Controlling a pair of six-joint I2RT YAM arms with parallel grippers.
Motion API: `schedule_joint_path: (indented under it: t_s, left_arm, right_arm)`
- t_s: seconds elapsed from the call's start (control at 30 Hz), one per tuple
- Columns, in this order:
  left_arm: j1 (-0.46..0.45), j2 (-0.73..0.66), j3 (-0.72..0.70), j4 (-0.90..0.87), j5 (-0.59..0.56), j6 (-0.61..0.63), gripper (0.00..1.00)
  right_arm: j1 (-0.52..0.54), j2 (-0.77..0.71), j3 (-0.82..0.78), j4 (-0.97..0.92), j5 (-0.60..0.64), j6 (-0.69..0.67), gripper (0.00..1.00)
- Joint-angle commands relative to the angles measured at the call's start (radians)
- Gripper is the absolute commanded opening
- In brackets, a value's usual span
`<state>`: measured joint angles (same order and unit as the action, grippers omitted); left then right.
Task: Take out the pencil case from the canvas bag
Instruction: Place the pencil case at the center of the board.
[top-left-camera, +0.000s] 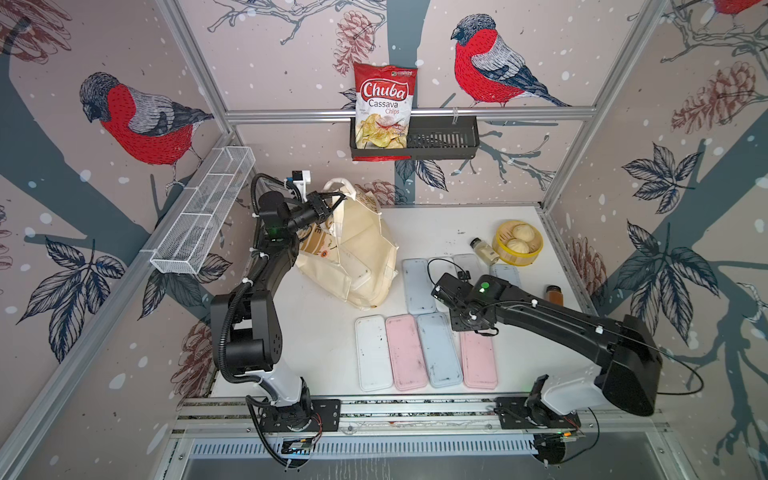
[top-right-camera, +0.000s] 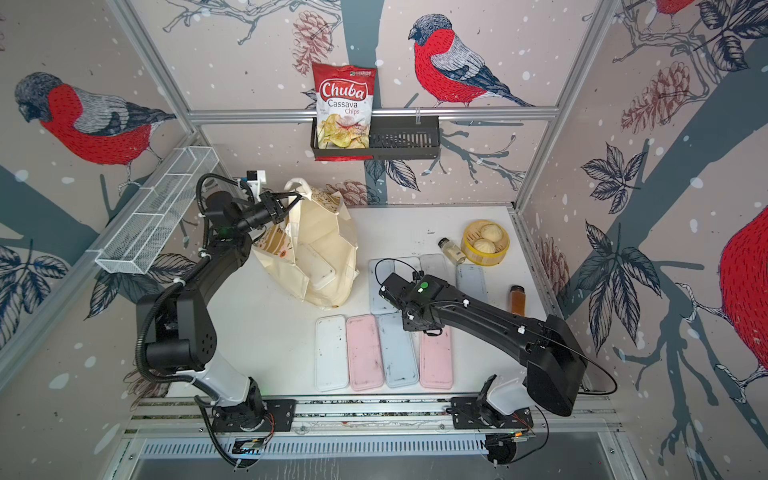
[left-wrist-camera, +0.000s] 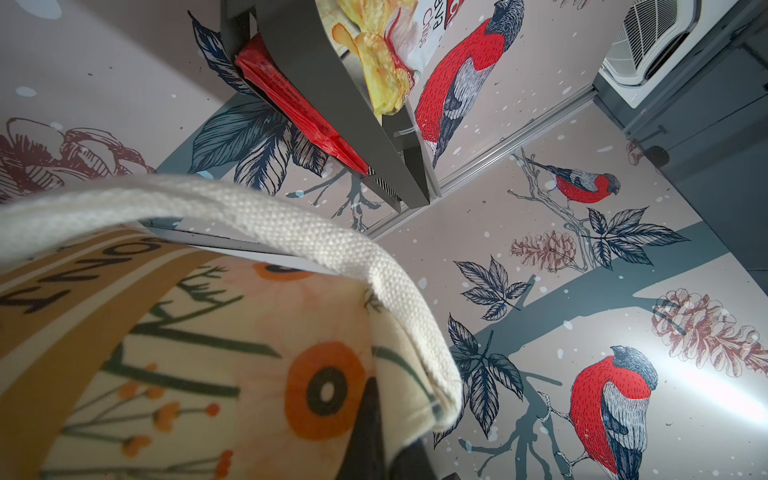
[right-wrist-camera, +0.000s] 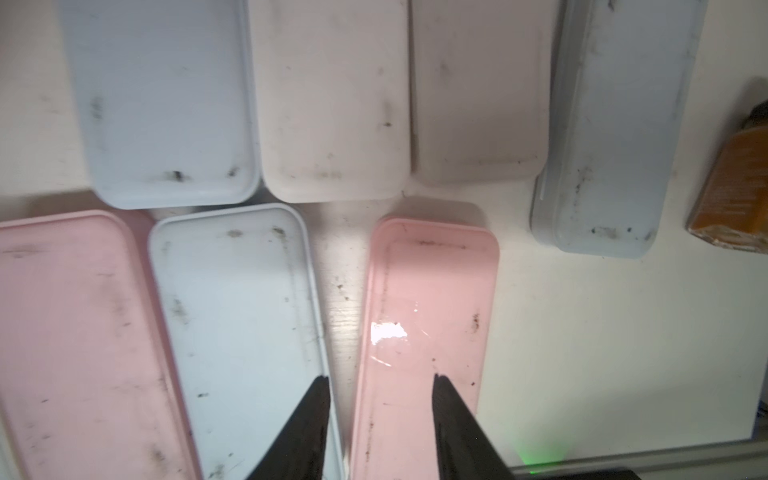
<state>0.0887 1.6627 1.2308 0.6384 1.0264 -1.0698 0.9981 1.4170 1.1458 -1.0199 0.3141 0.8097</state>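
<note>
Fingers (right-wrist-camera: 299, 432): we see right gripper (right-wrist-camera: 379, 376) slightly parted, empty; left gripper (top-left-camera: 337, 198) clamping canvas bag (top-left-camera: 357, 257). Table (top-left-camera: 316, 328): pencil cases (top-left-camera: 405, 353) crowd right; left front bare.

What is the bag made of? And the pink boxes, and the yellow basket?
Bag: woven, cotton-like canvas, matte; its handle shows a coarse weave. Pink boxes: probably hard plastic, maybe painted tin; smooth, with a bright glare spot. Yellow basket: bamboo or plastic; too small to tell.
</note>
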Motion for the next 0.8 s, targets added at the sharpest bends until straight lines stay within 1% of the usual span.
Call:
schedule_joint_path:
  t_s: [0.0,0.13,0.23,0.33,0.43,0.6,0.77]
  left_arm:
    - [-0.002,-0.009,0.001,0.075,0.0,-0.013,0.0]
    - [-0.013,-0.011,0.006,0.051,-0.001,0.014,0.0]
    - [-0.02,-0.014,0.014,0.02,-0.003,0.039,0.0]
    - [-0.021,-0.017,0.014,0.014,-0.005,0.044,0.0]
    - [-0.021,-0.021,0.015,0.013,-0.007,0.045,0.0]
    - [-0.022,-0.028,0.015,0.012,-0.008,0.045,0.0]
    - [-0.022,-0.032,0.015,0.012,-0.009,0.044,0.0]
  right_arm:
    - [0.03,-0.018,0.032,0.149,0.015,-0.045,0.45]
    - [0.057,0.004,0.111,0.259,0.007,-0.141,0.47]
    - [0.084,0.041,0.196,0.284,0.048,-0.209,0.48]
    - [0.111,0.064,0.254,0.32,0.087,-0.247,0.49]
    - [0.13,0.069,0.262,0.405,0.07,-0.268,0.5]
    - [0.156,0.078,0.238,0.591,-0.014,-0.296,0.54]
    - [0.176,0.142,0.283,0.64,-0.027,-0.294,0.55]
